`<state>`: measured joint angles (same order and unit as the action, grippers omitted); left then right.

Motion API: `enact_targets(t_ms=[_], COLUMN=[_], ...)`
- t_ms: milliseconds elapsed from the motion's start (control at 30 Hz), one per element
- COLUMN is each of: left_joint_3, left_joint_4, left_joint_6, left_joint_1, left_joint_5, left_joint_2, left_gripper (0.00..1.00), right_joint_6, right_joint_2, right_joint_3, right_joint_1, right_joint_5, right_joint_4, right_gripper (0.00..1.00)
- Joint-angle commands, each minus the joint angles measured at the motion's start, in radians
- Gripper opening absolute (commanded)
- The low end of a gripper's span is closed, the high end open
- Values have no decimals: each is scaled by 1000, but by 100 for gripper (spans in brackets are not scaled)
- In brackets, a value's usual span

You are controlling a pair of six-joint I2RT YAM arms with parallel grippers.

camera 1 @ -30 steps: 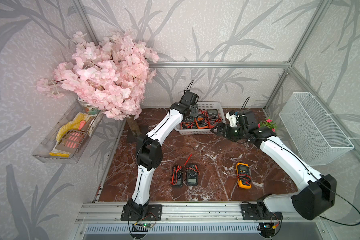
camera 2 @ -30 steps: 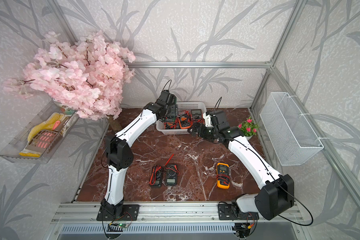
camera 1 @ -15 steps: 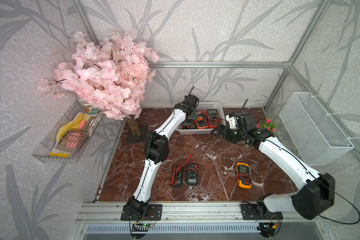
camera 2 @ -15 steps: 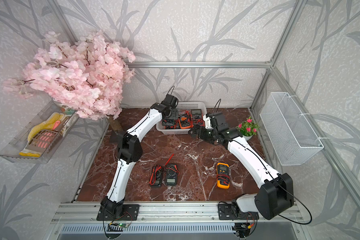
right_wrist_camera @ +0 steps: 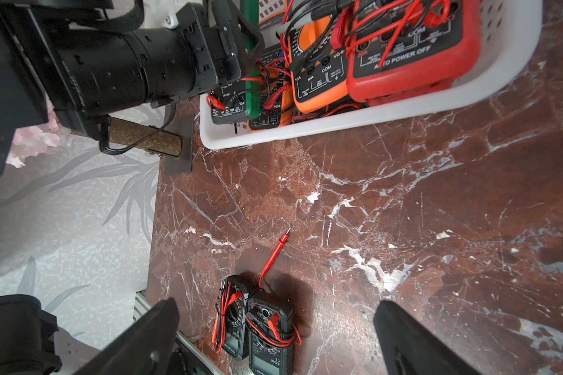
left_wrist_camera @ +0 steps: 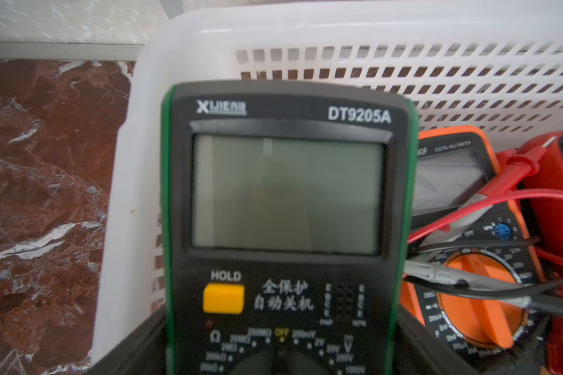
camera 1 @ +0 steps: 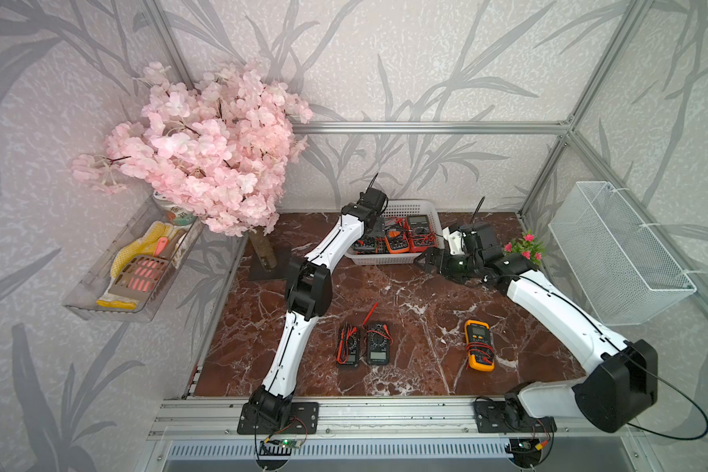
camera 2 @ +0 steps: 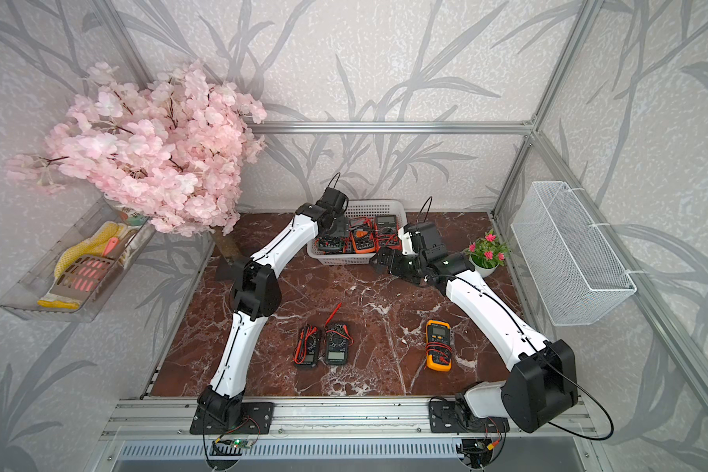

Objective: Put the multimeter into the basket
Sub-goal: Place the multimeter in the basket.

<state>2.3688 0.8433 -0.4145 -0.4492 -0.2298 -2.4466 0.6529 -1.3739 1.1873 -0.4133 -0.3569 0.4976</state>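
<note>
Green multimeter (left_wrist_camera: 283, 194) is found inside the basket (left_wrist_camera: 124, 194); three are left on the table (camera 1: 426, 286).
It is flanked by the left gripper (right_wrist_camera: 241, 39), but whether it is pinched or released cannot be told; the right gripper (right_wrist_camera: 277, 308) is spread wide, empty. Its screen is shown only in the left wrist view; the two black multimeters (camera 1: 377, 347) and the yellow multimeter (camera 1: 478, 345) are shown in both top views.

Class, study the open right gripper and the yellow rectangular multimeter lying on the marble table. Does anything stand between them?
Nothing visible does. Only bare brown marble tabletop lies between the right gripper and the yellow rectangular multimeter.
</note>
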Motion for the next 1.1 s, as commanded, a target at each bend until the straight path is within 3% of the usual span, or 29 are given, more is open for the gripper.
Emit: enact_targets(t_ms=[0,100,600,833,1067], left_joint_3=[55,67,55,-90,-400], left_joint_4=[6,10,14,13,-56], left_joint_6=[-12,-12,-23,-39,-79], left_joint_1=[7,9,0,-21,-62], left_joint_5=[16,27,44,36,17], left_joint_2=[-17,-24,89,231,435], left_gripper=[94,100,100,100,100], right_joint_6=[-19,-25,-66,-65,-106], right_joint_2=[-4,-2,15,27,31], right_joint_3=[-9,-10,-30,-70,-84], right_joint_1=[-3,-3,-11,-45,-106], right_joint_5=[9,12,25,39,99], right_joint_4=[-15,-9,25,7,54], right_gripper=[99,99,99,99,99])
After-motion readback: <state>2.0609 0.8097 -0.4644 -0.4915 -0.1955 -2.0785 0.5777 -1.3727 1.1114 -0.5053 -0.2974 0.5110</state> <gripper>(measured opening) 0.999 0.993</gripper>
